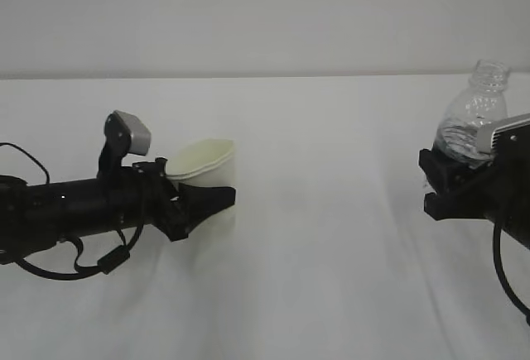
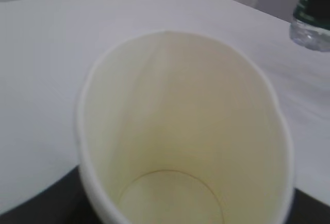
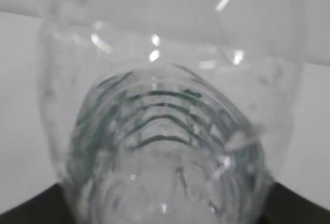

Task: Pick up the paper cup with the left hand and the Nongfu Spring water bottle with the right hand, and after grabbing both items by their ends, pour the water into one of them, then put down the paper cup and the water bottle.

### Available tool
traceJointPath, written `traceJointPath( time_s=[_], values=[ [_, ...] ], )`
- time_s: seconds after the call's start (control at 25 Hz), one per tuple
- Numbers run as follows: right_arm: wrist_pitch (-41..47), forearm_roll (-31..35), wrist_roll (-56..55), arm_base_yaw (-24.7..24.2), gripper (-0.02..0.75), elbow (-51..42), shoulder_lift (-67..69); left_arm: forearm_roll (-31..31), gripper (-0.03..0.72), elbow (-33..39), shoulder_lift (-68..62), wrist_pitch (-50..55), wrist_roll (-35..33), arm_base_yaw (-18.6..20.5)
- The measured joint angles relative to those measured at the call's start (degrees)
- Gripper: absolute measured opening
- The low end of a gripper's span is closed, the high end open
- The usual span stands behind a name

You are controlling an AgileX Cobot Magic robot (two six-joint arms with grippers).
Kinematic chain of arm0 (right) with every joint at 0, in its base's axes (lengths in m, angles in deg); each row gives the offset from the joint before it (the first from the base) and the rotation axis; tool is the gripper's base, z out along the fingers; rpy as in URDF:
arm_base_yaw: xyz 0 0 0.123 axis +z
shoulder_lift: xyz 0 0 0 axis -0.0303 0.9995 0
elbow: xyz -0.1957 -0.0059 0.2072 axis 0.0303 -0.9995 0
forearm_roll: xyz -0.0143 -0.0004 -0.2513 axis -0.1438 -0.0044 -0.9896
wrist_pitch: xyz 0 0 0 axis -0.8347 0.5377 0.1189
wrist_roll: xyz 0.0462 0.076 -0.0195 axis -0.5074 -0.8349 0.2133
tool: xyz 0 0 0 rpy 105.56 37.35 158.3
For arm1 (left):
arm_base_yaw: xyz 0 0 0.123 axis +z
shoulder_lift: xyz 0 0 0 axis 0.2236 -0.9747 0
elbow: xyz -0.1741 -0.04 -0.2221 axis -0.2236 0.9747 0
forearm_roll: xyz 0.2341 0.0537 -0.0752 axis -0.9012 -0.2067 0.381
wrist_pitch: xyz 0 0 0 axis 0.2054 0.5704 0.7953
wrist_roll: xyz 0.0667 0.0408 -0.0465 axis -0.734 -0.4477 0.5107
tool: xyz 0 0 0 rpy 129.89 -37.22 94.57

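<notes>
Left gripper: black two-finger gripper on the black cabled left hand, clasped around the lower body of the small white tapered paper cup; a small grey box sits on the wrist above it.
Paper cup: held on the left side of the exterior view, leaning so its rolled rim faces up and toward the arm; whether its base touches the counter cannot be told.
Cup interior: the left wrist view looks straight into the cup; pale yellowish walls, round bottom visible, rim squeezed slightly oval. No pool can be made out inside.
Right gripper: blocky black gripper on the right hand, closed around the lower part of the small clear ribbed plastic water bottle; a light grey box on the wrist lies against the bottle's side.
Water bottle: at the far right edge of the exterior view, roughly upright, open neck on top, uncapped. Well apart from the cup.
Bottle close-up: the right wrist view is filled by the bottle, ribs curving across, dark finger edges at both lower corners.
Bottle from left wrist: dark green label and clear base show at the top right corner.
Counter: white counter beneath both arms.
</notes>
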Motion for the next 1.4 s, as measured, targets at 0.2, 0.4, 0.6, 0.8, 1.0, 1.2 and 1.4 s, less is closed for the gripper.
traceJointPath(
  time_s=[0.2, 0.4, 0.6, 0.8, 1.0, 1.2, 1.4],
  values=[
    [3.2, 0.0, 0.7, 0.0, 0.393, -0.1, -4.2, -1.1, 0.439, -1.9, 0.0, 2.1, 0.5, -5.6],
    [5.8, 0.1, 1.0, 0.0, 0.392, -0.1, -5.2, -1.7, 0.438, -4.3, 0.0, 3.9, 0.9, -8.9],
    [8.6, 0.1, 1.2, 0.0, 0.392, -0.1, -5.2, -4.2, 0.438, -7.7, 0.0, 7.4, 1.0, -9.9],
    [10.2, 0.1, 1.3, 0.0, 0.392, -0.1, -5.7, -4.5, 0.438, -9.8, -0.8, 8.5, 1.0, -11.0],
    [11.3, 0.2, 1.3, 0.0, 0.392, -0.1, -7.7, -4.8, 0.438, -10.5, -3.0, 8.5, 1.0, -14.1],
    [13.9, 0.6, 1.9, 0.0, 0.392, -0.1, -9.4, -4.8, 0.438, -13.0, -3.2, 8.6, 1.0, -16.9],
    [17.4, 0.6, 1.9, 0.0, 0.392, -0.1, -11.3, -4.8, 0.438, -14.7, -3.4, 8.6, 1.9, -18.1]
  ],
)
